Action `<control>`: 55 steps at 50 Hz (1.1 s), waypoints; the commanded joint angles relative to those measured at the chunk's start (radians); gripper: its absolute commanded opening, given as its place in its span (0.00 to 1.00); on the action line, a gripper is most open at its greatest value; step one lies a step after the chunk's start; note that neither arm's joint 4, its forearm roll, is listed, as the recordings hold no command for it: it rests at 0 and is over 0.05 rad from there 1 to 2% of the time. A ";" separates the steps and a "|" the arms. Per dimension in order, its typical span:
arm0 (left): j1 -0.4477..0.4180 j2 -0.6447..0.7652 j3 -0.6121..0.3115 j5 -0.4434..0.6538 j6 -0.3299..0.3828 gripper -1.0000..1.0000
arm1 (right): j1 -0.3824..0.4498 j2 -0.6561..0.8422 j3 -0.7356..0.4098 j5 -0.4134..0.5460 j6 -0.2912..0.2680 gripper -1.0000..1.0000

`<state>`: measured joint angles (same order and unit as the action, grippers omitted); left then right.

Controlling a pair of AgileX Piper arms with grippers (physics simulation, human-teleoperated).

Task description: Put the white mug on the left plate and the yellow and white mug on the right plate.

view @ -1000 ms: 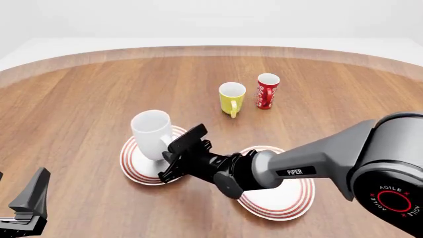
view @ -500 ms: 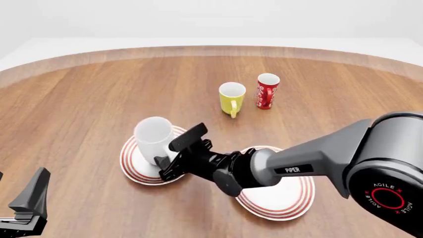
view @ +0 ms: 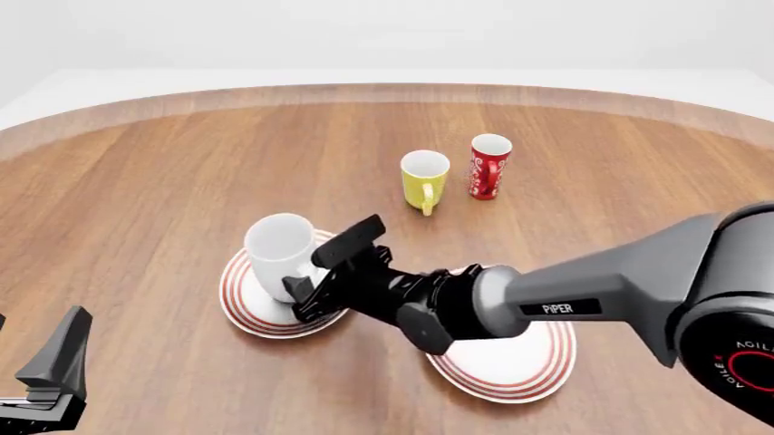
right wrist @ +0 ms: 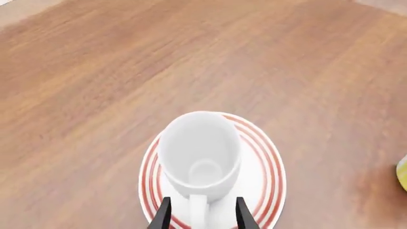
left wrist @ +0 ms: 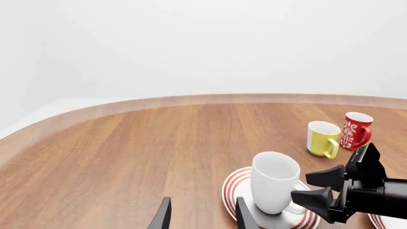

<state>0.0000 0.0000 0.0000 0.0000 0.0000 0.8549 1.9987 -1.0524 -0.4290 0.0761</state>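
The white mug (view: 278, 252) stands upright on the left plate (view: 238, 304). It also shows in the right wrist view (right wrist: 200, 152) on that plate (right wrist: 270, 174), and in the left wrist view (left wrist: 273, 179). My right gripper (view: 306, 275) is open, with its fingers (right wrist: 164, 215) on either side of the mug's handle (right wrist: 198, 210) and a gap to each. The yellow and white mug (view: 423, 178) stands farther back on the table. The right plate (view: 532, 376) lies partly under my right arm. My left gripper (left wrist: 202, 217) is open and empty at the near left (view: 36, 367).
A slim red cup (view: 488, 166) with white marks stands just right of the yellow and white mug, and also shows in the left wrist view (left wrist: 356, 130). The wooden table's far edge (view: 387, 91) runs straight across the back.
The white mug has come down onto the left plate and now stands upright. My right gripper has shifted slightly back and its fingers stand off the handle. The left arm has not moved.
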 commanded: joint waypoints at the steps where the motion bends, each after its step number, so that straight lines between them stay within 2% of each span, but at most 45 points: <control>1: 0.000 0.000 0.000 0.000 0.000 1.00 | 0.000 -0.073 0.031 0.005 -0.004 1.00; 20: 0.000 0.000 0.000 0.000 0.000 1.00 | -0.045 -0.252 0.110 -0.007 -0.014 1.00; 55: 0.000 0.000 0.000 0.000 0.000 1.00 | -0.241 -0.482 0.172 -0.029 -0.032 1.00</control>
<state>0.0000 0.0000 0.0000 0.0000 0.0000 0.6624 1.5628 -0.8878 -0.4571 0.0495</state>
